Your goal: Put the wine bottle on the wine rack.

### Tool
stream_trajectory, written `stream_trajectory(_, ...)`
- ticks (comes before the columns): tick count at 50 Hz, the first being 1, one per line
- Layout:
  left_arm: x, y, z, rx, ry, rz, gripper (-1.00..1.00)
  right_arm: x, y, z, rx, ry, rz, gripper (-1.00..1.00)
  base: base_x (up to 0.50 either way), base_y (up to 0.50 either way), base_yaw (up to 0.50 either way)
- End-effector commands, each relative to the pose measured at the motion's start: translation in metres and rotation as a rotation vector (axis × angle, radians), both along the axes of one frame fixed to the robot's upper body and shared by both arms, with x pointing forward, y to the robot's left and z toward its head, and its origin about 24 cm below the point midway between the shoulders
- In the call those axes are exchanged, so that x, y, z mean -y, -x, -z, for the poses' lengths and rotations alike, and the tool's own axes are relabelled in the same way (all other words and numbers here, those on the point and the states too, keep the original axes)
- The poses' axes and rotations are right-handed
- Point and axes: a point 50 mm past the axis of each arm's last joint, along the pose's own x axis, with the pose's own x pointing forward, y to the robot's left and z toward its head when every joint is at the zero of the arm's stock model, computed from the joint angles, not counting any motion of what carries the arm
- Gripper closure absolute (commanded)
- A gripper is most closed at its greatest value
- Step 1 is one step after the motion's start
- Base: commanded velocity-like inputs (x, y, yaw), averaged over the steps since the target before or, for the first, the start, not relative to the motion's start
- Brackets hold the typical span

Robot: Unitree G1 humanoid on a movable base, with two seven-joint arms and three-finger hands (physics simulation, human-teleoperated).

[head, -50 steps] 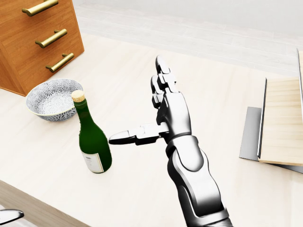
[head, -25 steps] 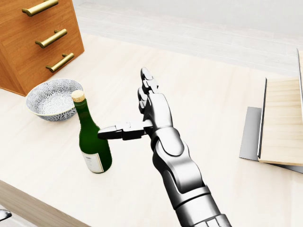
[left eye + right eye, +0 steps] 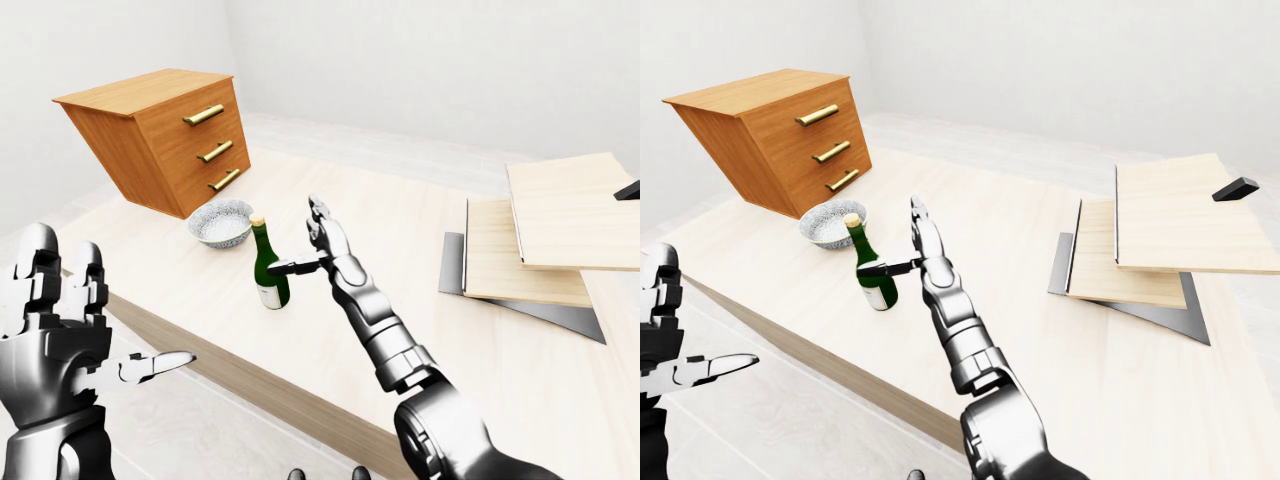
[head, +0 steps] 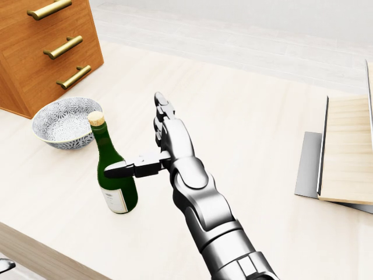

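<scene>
The green wine bottle (image 4: 116, 181), corked and with a pale label, stands upright on the light wooden table (image 4: 256, 122). My right hand (image 4: 139, 140) is open just right of it. The straight fingers (image 4: 164, 119) point up the head view, while the thumb (image 4: 125, 169) lies across the bottle's shoulder. No finger is curled round the glass. My left hand (image 3: 100, 320) hangs open at the lower left of the left-eye view, below the table's near edge. Stepped wooden boards on a grey base (image 3: 525, 250), which look like the wine rack, lie at the right.
A patterned bowl (image 4: 61, 119) sits just left of and above the bottle in the head view. A tilted wooden chest with brass-handled drawers (image 4: 41, 46) fills the upper left corner. The table's near edge (image 3: 220, 360) runs diagonally across the left-eye view.
My right hand has slid left across the table until its thumb overlaps the bottle's shoulder. The bottle, bowl and chest have stayed in place.
</scene>
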Motion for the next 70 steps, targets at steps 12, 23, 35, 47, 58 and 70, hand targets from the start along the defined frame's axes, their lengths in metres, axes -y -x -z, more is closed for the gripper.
stream_trajectory(12,-0.001,0.0,-0.001,0.003,0.001,-0.001,-1.0,-0.021,0.0,-0.002,-0.017,0.028,-0.066,-1.0,0.0,0.0,0.0)
stream_trajectory(23,-0.002,0.001,0.0,0.003,0.004,0.0,-1.0,-0.034,0.002,0.0,-0.031,0.083,-0.123,-1.0,0.0,0.0,0.0)
stream_trajectory(35,-0.001,0.002,-0.002,0.011,0.003,0.002,-1.0,-0.039,-0.003,-0.005,-0.041,0.106,-0.137,-1.0,0.0,0.0,0.0)
stream_trajectory(47,0.001,0.001,0.002,-0.009,0.005,0.009,-1.0,-0.041,-0.008,-0.017,-0.021,0.105,-0.137,-1.0,0.0,0.0,0.0)
stream_trajectory(58,0.002,0.002,0.0,0.004,0.003,0.012,-1.0,-0.041,-0.012,-0.014,-0.056,0.133,-0.147,-1.0,0.0,0.0,0.0)
stream_trajectory(70,0.004,0.0,0.004,-0.015,0.007,0.021,-1.0,-0.044,-0.017,-0.026,-0.046,0.158,-0.164,-1.0,0.0,0.0,0.0)
